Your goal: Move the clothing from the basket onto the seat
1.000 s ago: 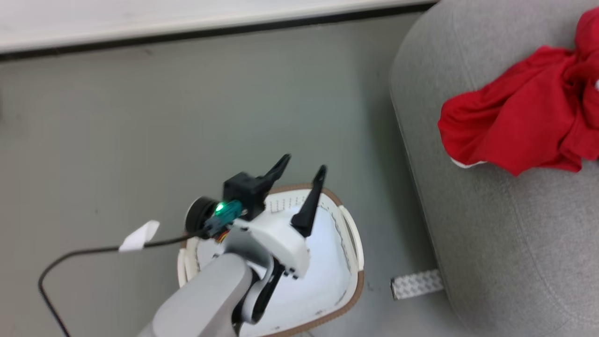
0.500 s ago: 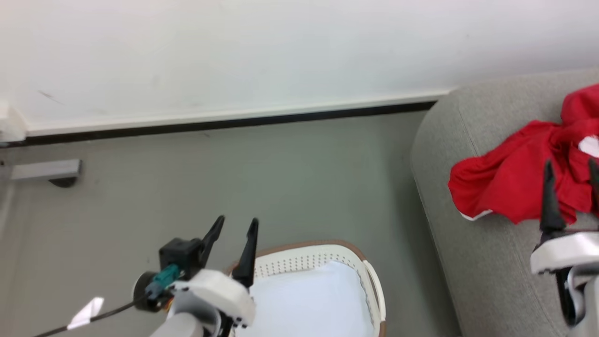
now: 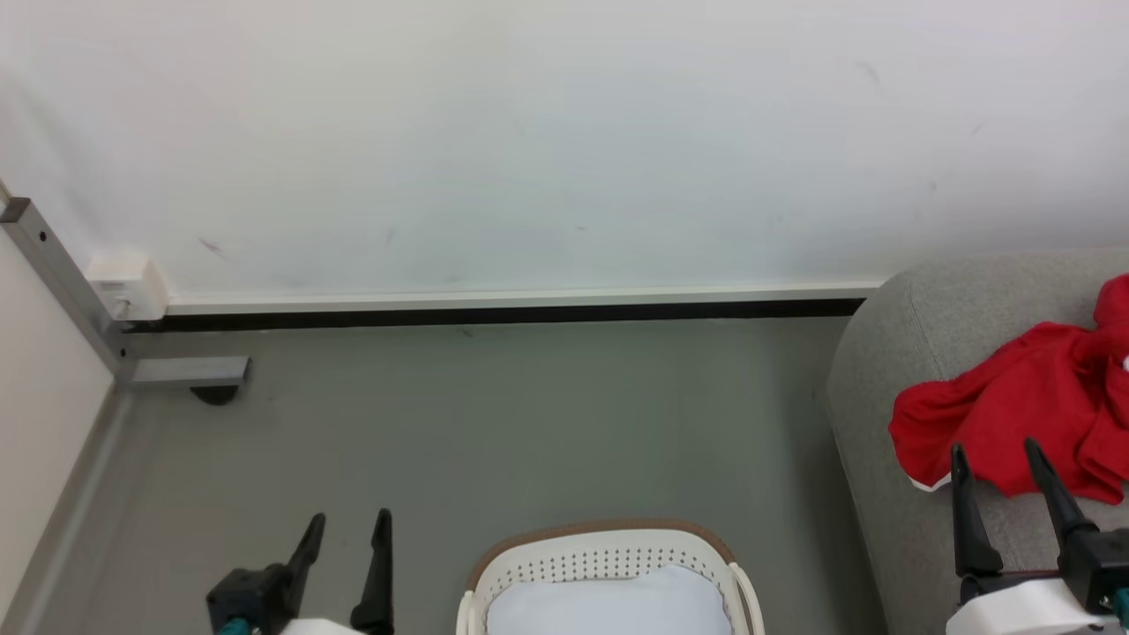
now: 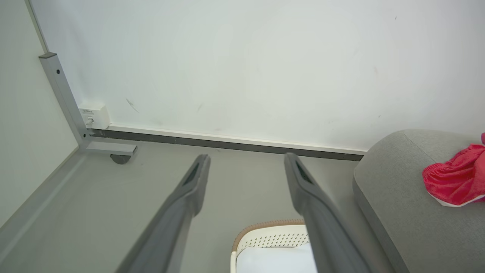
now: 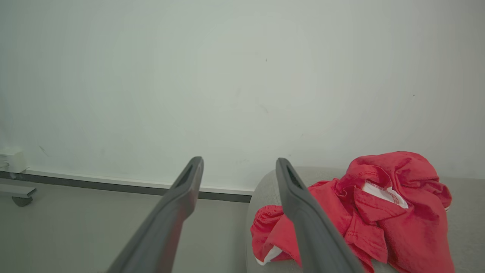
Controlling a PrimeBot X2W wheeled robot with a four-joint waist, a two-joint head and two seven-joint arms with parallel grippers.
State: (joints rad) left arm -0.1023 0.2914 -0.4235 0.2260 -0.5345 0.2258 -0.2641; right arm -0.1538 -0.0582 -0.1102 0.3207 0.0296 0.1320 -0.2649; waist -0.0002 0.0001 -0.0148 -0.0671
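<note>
The red clothing [image 3: 1032, 423] lies crumpled on the light grey sofa seat [image 3: 891, 353] at the right; its white trim and patch show in the right wrist view, clothing [image 5: 379, 212], seat [image 5: 466, 212]. The cream basket [image 3: 609, 551] with its brown rim stands on the floor at the bottom centre, with a pale blue-white cloth [image 3: 609, 608] inside. My left gripper [image 3: 348, 523] is open to the left of the basket, nothing between its fingers. My right gripper [image 3: 992, 451] is open just in front of the clothing, apart from it. The left wrist view shows the basket [image 4: 271, 237] and the clothing [image 4: 456, 178].
A white wall with a dark skirting strip [image 3: 494, 313] runs across the back. A grey metal frame post with a foot [image 3: 190, 375] and a small white box [image 3: 128, 284] stand at the left. Grey floor [image 3: 494, 423] lies between wall, basket and sofa.
The head camera has tilted up, so wall fills the top and the basket dropped to the bottom edge. Both grippers now sit low in the picture; the left no longer overlaps the basket.
</note>
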